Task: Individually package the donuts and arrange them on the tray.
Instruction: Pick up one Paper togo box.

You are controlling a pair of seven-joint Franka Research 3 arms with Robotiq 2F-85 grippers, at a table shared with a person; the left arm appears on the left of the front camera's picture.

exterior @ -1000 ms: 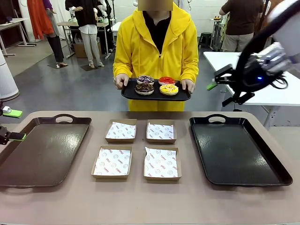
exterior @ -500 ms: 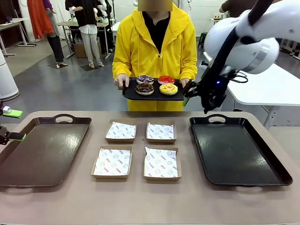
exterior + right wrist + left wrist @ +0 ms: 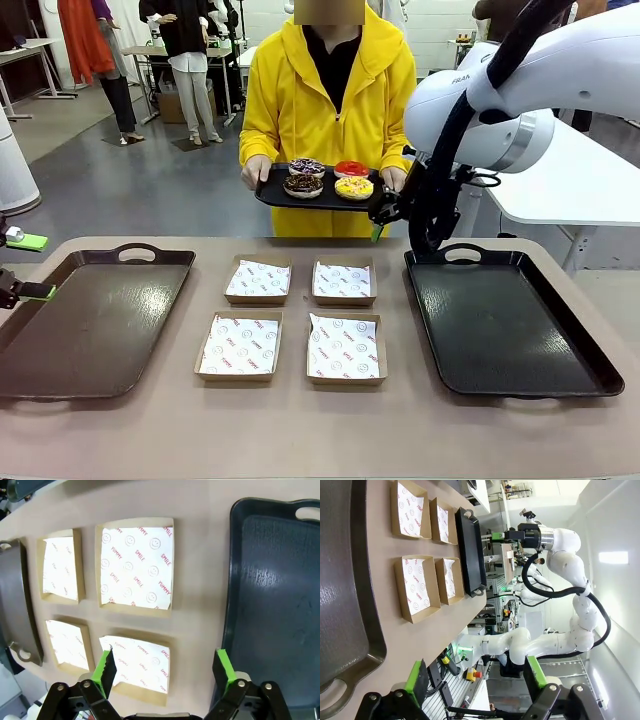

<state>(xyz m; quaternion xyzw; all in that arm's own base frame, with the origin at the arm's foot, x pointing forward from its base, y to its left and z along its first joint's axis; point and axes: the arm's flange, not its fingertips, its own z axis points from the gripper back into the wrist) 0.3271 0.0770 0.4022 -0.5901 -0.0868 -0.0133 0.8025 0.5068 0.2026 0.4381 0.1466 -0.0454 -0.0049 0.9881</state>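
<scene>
Glossy red, sprinkled yellow, purple-white and crumbed dark-chocolate ring donuts (image 3: 354, 187) sit on the small black tray (image 3: 268, 190) the person (image 3: 330, 100) holds beyond the tan table (image 3: 400, 430). Your left gripper (image 3: 475, 675) and right gripper (image 3: 163, 662) gape wide, empty.

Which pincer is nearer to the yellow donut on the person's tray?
Right. The right pincer hangs close beside the yellow donut; the left pincer is far away at the left edge of the table.

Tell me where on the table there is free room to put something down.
Both dark trays are bare: the left tray and the right tray. The table strip in front of the boxes is free too. The middle is crowded: four paper-lined boxes sit close together.
</scene>
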